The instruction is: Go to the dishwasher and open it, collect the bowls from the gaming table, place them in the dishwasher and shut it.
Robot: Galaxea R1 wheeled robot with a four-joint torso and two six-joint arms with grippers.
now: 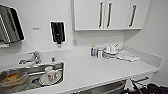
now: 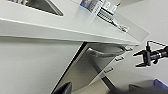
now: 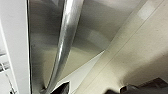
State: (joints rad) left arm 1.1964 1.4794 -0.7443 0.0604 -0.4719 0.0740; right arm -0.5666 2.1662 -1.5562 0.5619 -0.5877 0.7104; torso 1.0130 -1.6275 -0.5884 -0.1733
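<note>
Steel fills the right wrist view, where the dishwasher [image 3: 87, 32] shows a brushed stainless front with its bar handle [image 3: 63, 42] running close across it; from the left wrist it sits under the white counter [image 2: 50, 27], its door [image 2: 85, 67] shut. Up on the counter in the head view, the sink [image 1: 30, 75] holds a bowl and cups, with stacked dishes [image 1: 110, 51] near the wall. Right gripper [image 2: 144, 58] hangs beside the door, jaws apart; the left one's jaws I cannot tell
</note>
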